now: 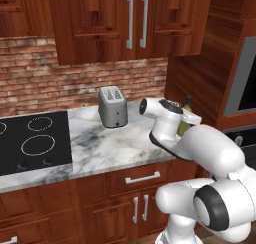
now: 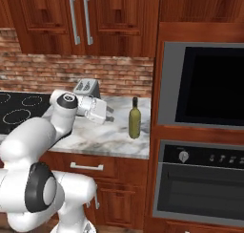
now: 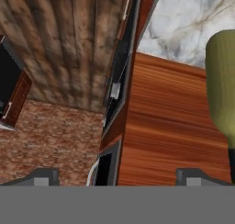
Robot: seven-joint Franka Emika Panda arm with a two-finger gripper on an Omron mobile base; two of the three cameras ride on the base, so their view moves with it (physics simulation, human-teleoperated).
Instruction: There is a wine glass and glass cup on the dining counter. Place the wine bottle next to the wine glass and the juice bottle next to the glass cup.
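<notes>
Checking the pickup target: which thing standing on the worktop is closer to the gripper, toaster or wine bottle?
The wine bottle, the tall olive-green one beside the oven housing; the open gripper points at it, while the toaster stands behind the arm.

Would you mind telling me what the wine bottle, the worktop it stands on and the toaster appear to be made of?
The wine bottle looks like olive-green glass with a dark neck, though its dull, opaque rendering leaves this open. The worktop appears to be polished marble: white with grey veining. The toaster seems to be brushed metal, judging by its even grey sheen.
</notes>
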